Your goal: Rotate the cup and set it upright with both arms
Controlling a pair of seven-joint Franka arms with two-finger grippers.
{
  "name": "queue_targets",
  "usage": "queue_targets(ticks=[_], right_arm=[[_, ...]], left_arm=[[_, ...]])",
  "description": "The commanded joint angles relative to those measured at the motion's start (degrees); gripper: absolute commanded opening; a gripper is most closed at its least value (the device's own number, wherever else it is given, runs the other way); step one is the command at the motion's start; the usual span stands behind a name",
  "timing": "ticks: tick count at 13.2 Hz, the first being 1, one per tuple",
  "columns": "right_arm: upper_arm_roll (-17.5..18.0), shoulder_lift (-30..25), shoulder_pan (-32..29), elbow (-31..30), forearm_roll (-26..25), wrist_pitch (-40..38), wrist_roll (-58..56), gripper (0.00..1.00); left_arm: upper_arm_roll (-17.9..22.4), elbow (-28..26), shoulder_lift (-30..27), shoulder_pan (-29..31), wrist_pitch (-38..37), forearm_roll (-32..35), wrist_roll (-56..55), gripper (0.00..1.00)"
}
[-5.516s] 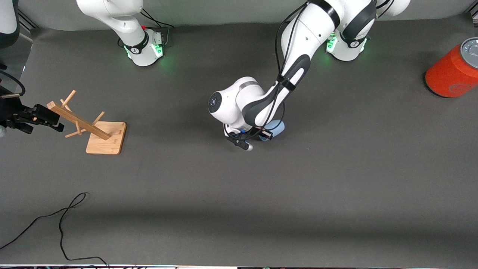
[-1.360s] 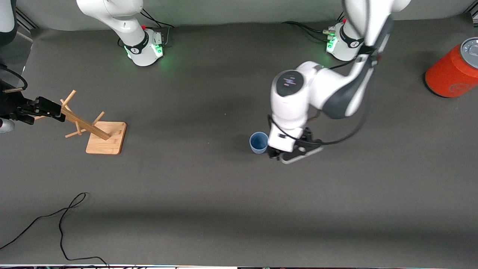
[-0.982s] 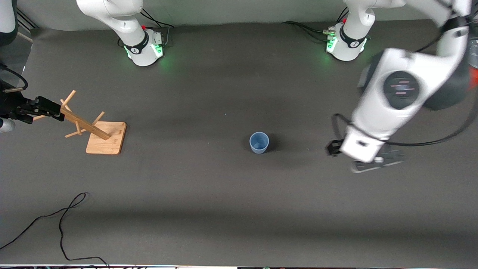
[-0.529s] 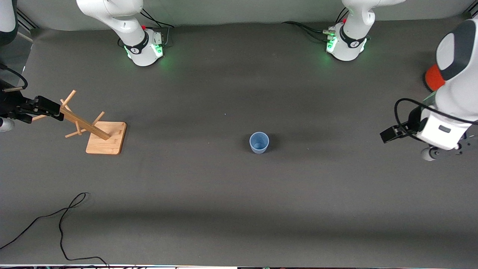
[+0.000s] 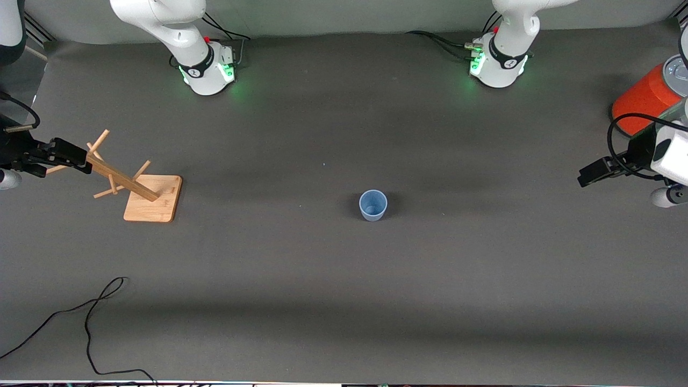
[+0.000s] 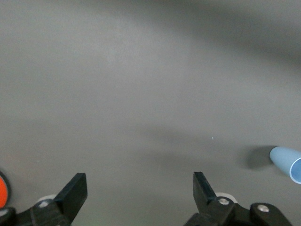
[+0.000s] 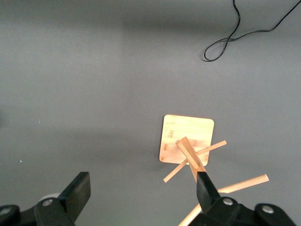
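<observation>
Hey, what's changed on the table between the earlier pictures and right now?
The cup, which lay on its side under the left gripper, now stands upright and free in mid-table. That gripper let go and swung away to the left arm's end of the table, open, beside the orange canister. The right gripper waits open by the wooden rack, barely shifted; rack, canister and cable stayed put.

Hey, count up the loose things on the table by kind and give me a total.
Small pale-blue plastic cup: 1
Wooden peg rack on a square base: 1
Large orange-red cylinder with grey lid: 1
Thin black cable: 1
Total: 4
</observation>
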Motion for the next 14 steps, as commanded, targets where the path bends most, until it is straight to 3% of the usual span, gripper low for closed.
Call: queue_targets(ticks=[1, 3, 4, 8, 9, 11, 14], right_arm=[[-0.16, -0.79, 0.45, -0.28, -0.92, -0.61, 0.04, 1.00], [-0.16, -0.79, 0.45, -0.28, -0.92, -0.53, 0.04, 1.00], [-0.16, -0.79, 0.45, -0.28, -0.92, -0.53, 0.04, 1.00], [-0.16, -0.70, 0.45, -0.28, -0.92, -0.44, 0.04, 1.00], [-0.16, -0.70, 0.45, -0.28, -0.92, -0.44, 0.04, 1.00], [-0.16, -0.70, 0.45, -0.28, -0.92, -0.35, 0.04, 1.00], [-0.16, -0.61, 0.45, -0.28, -0.92, -0.35, 0.04, 1.00]], left_arm=[[5.54, -6.61, -4.81, -4.59, 2.62, -1.51, 2.56, 1.00], [17.58, -8.04, -5.61, -15.14, 3.15, -1.61, 5.97, 1.00], [17.72, -7.60, -5.27, -15.09, 2.89, -1.17, 7.65, 1.00], [16.23, -6.45, -4.73, -12.99, 1.40, 0.41, 8.63, 1.00], [14.83, -6.45, -4.56, -11.42, 1.39, 0.42, 8.63, 1.00], [8.17, -6.37, -4.47, -4.84, 1.22, 0.42, 8.63, 1.00], [7.17, -6.28, -4.47, -4.19, 0.61, 0.42, 8.54, 1.00]])
